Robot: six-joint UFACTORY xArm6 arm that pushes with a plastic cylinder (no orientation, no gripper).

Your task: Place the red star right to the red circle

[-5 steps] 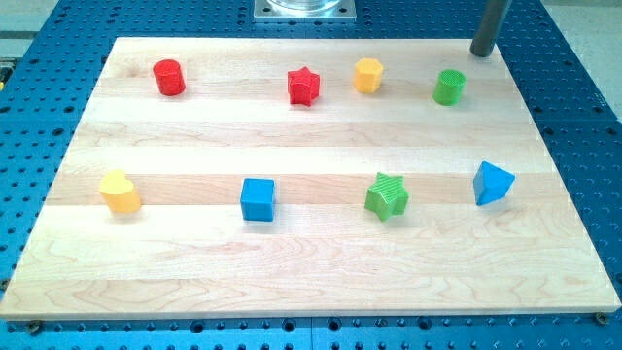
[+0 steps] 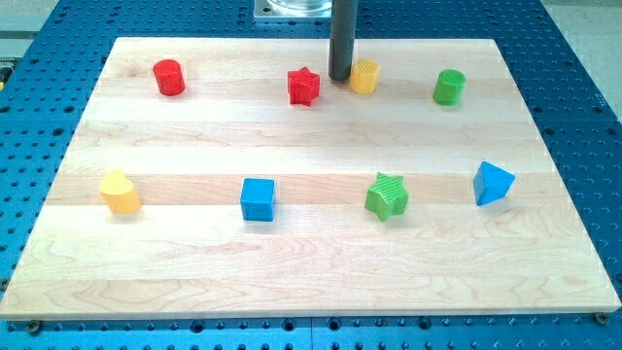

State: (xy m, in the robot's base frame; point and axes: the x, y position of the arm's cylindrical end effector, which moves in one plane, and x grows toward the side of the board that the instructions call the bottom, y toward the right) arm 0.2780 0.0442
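The red star (image 2: 304,86) lies near the view's top, left of centre-right. The red circle (image 2: 169,77), a short cylinder, stands at the view's top left, well apart from the star. My tip (image 2: 339,77) is on the board between the red star and the yellow hexagon (image 2: 365,75), close against the hexagon's left side and a small gap to the right of the star.
A green cylinder (image 2: 449,87) stands at the top right. Along the lower row are a yellow heart (image 2: 120,192), a blue cube (image 2: 258,199), a green star (image 2: 387,196) and a blue triangle (image 2: 493,183). The wooden board (image 2: 311,272) rests on a blue perforated table.
My tip has moved from the board's top right corner leftward to the spot between the red star and the yellow hexagon. The hexagon has turned and shifted slightly left; no other block has visibly moved.
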